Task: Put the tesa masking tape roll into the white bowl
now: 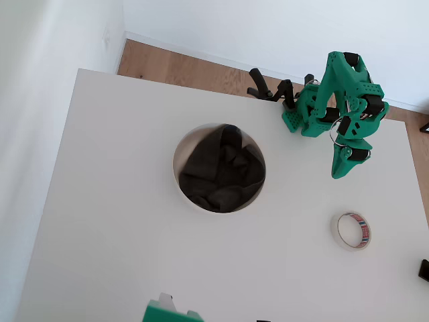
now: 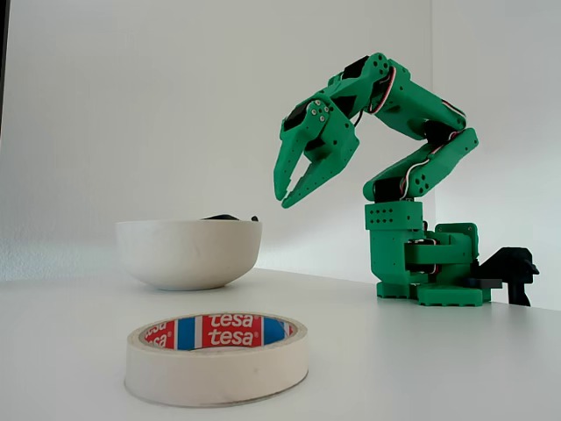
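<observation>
A: Where is the tesa masking tape roll (image 1: pixel 352 230)?

B: Flat on the white table (image 1: pixel 107 221), at four o'clock from the white bowl (image 1: pixel 179 144), well apart.

A: And the green gripper (image 2: pixel 283 201)?

B: High in the air, empty, fingers slightly spread, pointing down. I think it should descend over the ring's wall, one finger inside the hole.

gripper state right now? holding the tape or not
Gripper: slightly open, holding nothing, raised in the air. The tesa masking tape roll lies flat on the table, untouched.
</observation>
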Controlling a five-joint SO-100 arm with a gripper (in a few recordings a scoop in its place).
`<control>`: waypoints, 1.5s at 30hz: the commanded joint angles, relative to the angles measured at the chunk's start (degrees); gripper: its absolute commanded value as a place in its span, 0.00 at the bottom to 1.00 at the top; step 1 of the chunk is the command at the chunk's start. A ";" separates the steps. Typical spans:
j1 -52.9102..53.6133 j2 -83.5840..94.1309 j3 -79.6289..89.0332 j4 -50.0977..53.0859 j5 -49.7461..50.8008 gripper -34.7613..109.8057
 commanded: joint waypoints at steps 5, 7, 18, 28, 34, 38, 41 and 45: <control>-9.40 -21.71 -15.03 -6.24 4.39 0.28; -11.07 -26.28 -16.44 -8.09 5.01 0.30; -11.95 -40.52 -16.44 -18.63 6.50 0.35; -13.45 -44.56 -17.49 -19.86 8.88 0.38; -13.62 -46.67 -18.46 -20.48 9.32 0.38; -15.03 -47.11 -19.07 -20.65 9.23 0.38; -16.79 -48.25 -19.60 -20.65 9.49 0.37; -17.93 -50.45 -20.30 -21.18 9.49 0.37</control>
